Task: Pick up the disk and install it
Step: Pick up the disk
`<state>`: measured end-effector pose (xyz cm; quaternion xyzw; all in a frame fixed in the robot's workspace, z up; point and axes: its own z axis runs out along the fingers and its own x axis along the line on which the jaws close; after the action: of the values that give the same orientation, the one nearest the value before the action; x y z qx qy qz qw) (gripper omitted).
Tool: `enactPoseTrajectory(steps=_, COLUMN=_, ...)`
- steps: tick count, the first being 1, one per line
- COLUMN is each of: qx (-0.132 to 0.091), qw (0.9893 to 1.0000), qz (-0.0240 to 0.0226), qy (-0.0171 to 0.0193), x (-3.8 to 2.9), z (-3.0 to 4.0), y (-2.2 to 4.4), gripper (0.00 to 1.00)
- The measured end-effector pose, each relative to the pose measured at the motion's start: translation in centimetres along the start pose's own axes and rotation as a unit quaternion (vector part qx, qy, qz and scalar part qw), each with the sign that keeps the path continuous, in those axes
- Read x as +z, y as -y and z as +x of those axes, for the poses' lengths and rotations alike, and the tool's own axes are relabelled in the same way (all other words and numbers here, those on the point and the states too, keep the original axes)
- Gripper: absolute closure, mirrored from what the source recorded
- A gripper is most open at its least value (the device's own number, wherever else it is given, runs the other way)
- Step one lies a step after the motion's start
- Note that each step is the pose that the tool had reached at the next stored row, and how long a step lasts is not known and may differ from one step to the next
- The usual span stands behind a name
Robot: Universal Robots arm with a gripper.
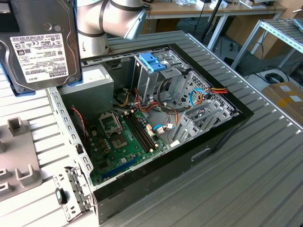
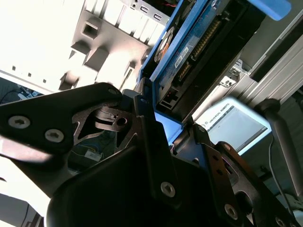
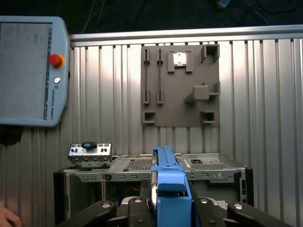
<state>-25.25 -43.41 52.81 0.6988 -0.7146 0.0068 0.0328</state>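
Count: one disk (image 1: 40,45); one claw (image 3: 171,195); one open computer case (image 1: 213,137); one grey fixture board (image 3: 180,85); one ribbed tabletop (image 1: 265,179). Claw is clamped on the disk's light-blue carrier edge, fingers (image 2: 149,127) either side; disk is held off the tabletop at the exterior view's left, label toward that camera.

Disk (image 1: 40,45) in claw (image 2: 171,124), near case (image 1: 208,151)

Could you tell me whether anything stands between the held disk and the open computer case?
Nothing visible does: the disk, clamped in the fingers, hangs clear of the open case. A blue bracket sits in its drive cage.
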Motion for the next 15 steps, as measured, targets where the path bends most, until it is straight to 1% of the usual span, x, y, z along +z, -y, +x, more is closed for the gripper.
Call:
enactPoseTrajectory(steps=9, qx=0.0, qw=1.0, qz=0.0, qy=0.0, x=0.02, z=-0.02, y=0.68, gripper=0.63)
enactPoseTrajectory(steps=15, qx=0.0, qw=1.0, qz=0.0, qy=0.0, x=0.04, z=-0.02, y=1.01, gripper=0.63)
